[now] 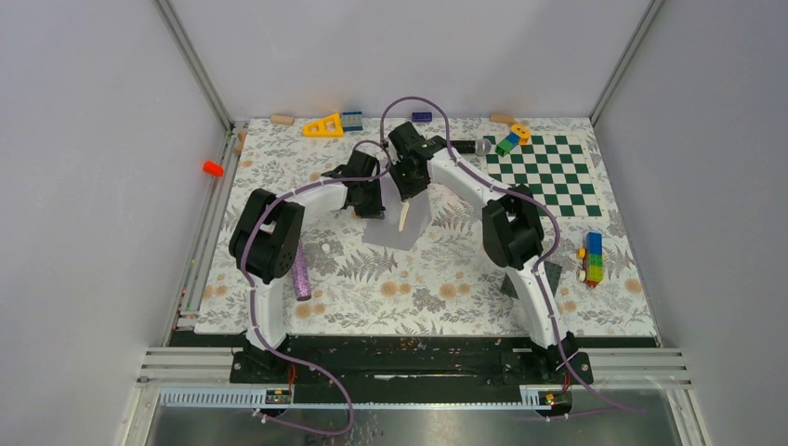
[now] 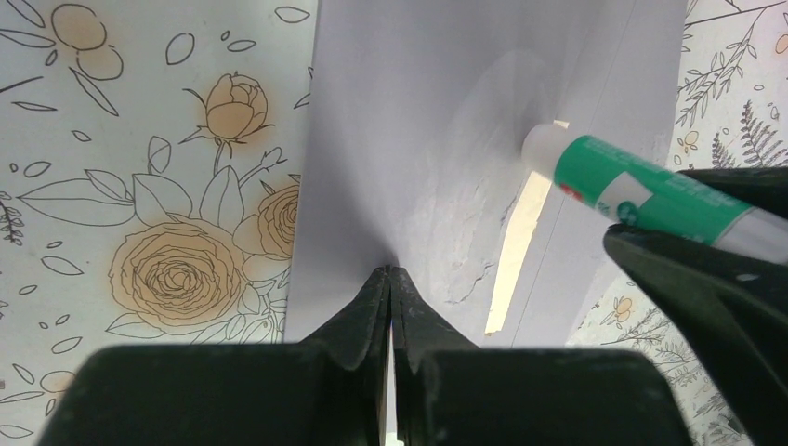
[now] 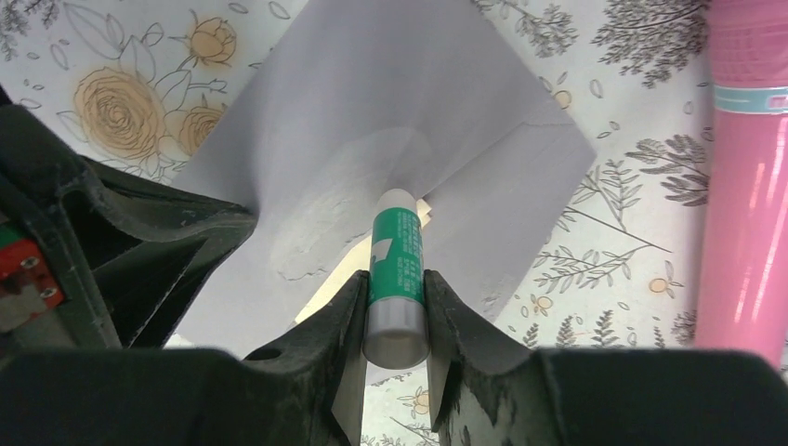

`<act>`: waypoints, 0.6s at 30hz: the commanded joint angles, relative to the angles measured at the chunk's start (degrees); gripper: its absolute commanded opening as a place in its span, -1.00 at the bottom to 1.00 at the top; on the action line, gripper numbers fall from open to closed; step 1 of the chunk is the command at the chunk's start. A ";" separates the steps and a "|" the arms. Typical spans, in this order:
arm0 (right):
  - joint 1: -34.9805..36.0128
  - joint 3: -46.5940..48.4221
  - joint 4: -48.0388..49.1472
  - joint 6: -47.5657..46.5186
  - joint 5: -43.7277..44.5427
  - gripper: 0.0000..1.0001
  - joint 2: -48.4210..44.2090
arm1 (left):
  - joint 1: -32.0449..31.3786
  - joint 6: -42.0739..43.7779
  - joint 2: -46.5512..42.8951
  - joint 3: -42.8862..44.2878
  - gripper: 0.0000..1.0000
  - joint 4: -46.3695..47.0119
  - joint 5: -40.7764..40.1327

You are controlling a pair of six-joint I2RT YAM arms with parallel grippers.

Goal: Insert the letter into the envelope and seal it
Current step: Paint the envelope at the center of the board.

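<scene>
1. Plain grey walls close in a tabletop (image 1: 446,288) covered by a cloth printed with flowers and ferns.
2. The envelope (image 1: 395,228) lies a little beyond the tabletop's centre, between the two arms. It is light grey, and part of it is lifted off the cloth.
3. The letter (image 2: 518,251) shows only as a narrow tan strip in a slit of the envelope; the rest is hidden inside.
4. The left gripper (image 2: 390,274) has its fingers pressed together, pressing down on the envelope near its left edge to hold it in place.
5. The right gripper (image 3: 395,297) is clamped on a green-and-white glue stick (image 3: 398,269), one finger on each side of the tube.
6. The stick's white tip touches the envelope at the upper end of the slit where the letter shows.
7. A pink cylinder (image 1: 301,274) lies toward the left edge, near the left arm and well apart from the envelope.
8. A green-and-white checkerboard (image 1: 544,177) fills the far right corner.
9. Stacked coloured blocks (image 1: 593,257) stand by the right edge.
10. A yellow triangular block (image 1: 322,125) rests along the far edge.
</scene>
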 commanded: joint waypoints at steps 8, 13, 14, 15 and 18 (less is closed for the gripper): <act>-2.09 4.01 -3.44 0.73 0.98 -1.00 -1.45 | -0.92 3.30 1.45 -2.03 -1.00 -4.27 -2.17; -5.36 -2.65 1.88 7.11 -12.01 -1.00 -8.19 | -0.92 3.30 1.44 -2.04 -1.00 -4.27 -2.09; -5.80 -4.69 3.28 8.30 -14.49 -1.00 -9.30 | -0.92 3.24 1.44 -2.02 -1.00 -4.27 -2.12; -6.04 -6.69 4.66 9.23 -16.61 -1.00 -10.40 | -0.92 3.21 1.44 -2.05 -1.00 -4.19 -2.08; -5.94 -9.81 6.57 12.12 -21.01 -1.00 -10.68 | -1.00 3.12 1.49 -2.07 -1.00 -4.09 -2.04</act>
